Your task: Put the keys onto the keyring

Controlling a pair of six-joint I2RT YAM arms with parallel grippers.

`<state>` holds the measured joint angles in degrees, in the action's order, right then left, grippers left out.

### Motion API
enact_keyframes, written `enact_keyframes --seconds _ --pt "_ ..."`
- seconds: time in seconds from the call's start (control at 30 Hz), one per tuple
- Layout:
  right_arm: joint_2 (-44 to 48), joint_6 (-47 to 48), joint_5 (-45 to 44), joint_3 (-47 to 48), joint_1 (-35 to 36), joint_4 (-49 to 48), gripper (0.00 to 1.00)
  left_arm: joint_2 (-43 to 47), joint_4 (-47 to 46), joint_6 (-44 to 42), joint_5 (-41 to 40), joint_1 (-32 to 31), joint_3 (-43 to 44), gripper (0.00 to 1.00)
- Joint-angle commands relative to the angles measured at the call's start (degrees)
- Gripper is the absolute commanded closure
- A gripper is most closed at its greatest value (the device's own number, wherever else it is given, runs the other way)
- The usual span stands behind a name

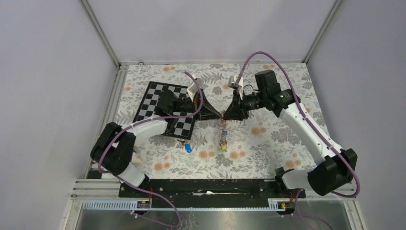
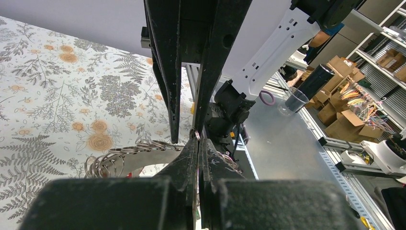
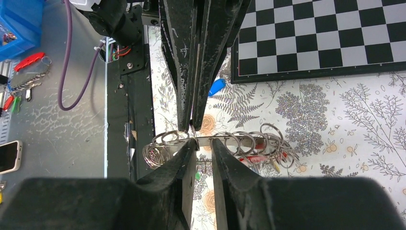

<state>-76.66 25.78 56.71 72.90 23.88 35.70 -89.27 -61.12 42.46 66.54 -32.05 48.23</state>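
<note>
Grey metal chain-like keyring (image 1: pixel 223 136), seen from above, hangs from the meeting left pincer (image 1: pixel 218 115) and right pincer (image 1: pixel 227 116) above the floral worktop (image 1: pixel 268 139); the left wrist view shows the left pincer clamped on one loop, while the right wrist view shows the right pincer slightly parted astride it, its grip impossible to tell.

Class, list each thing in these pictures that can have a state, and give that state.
left gripper: shut on the keyring.
right gripper: fingers slightly apart at the keyring; grip unclear.
keyring: lifted between both grippers, dangling.
blue key: loose on the table, not threaded.
chessboard: lying flat.
</note>
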Motion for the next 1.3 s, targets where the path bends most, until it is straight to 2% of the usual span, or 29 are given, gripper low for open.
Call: enact_keyframes --seconds 0.0,0.07,0.23,0.27,0.37,0.43,0.53,0.6,0.7,0.77,0.97,1.27 --pt "-0.4 -1.1 2.7 1.0 -0.3 -2.3 0.76 1.1 -3.5 -1.1 -1.7 -0.4 0.6 1.00" --pt "-0.5 -1.2 2.8 1.1 -0.3 -2.4 0.81 1.0 -3.0 -1.5 -1.7 -0.4 0.6 1.00" --pt "0.1 -0.5 1.6 1.2 -0.3 -2.0 1.00 1.0 -1.2 -3.5 -1.8 -0.4 0.7 0.99" --pt "0.3 1.2 0.4 1.4 -0.3 -1.1 1.00 1.1 -0.2 -4.4 -1.7 -0.3 1.0 0.92" --pt "1.0 10.7 -8.0 4.3 0.4 5.0 1.00 1.4 3.8 -7.1 -1.0 0.7 2.3 0.59" --pt "1.5 16.4 -14.6 6.4 0.9 8.5 1.00 1.9 6.1 -8.7 -0.8 1.8 3.0 0.44" --pt "1.9 21.0 -21.1 9.1 1.3 11.4 1.00 2.5 12.5 -13.1 0.5 3.3 4.5 0.28" --pt "2.5 22.3 -22.0 9.7 1.6 12.1 1.00 2.7 20.0 -18.2 0.7 3.7 6.3 0.23" --pt "3.4 23.8 -21.6 8.7 2.4 12.1 1.00 2.4 32.2 -26.4 0.4 3.8 9.6 0.20" --pt "4.5 26.7 -21.6 6.6 3.1 12.0 1.00 2.1 36.1 -29.3 -0.3 3.8 11.0 0.20" --pt "8.0 36.4 -26.1 -0.4 4.2 10.0 1.00 1.7 43.1 -33.7 -2.4 3.8 13.2 0.22" --pt "10.8 40.8 -32.6 -5.5 4.8 5.2 1.00 0.8 47.8 -39.9 -3.9 3.7 14.1 0.28"
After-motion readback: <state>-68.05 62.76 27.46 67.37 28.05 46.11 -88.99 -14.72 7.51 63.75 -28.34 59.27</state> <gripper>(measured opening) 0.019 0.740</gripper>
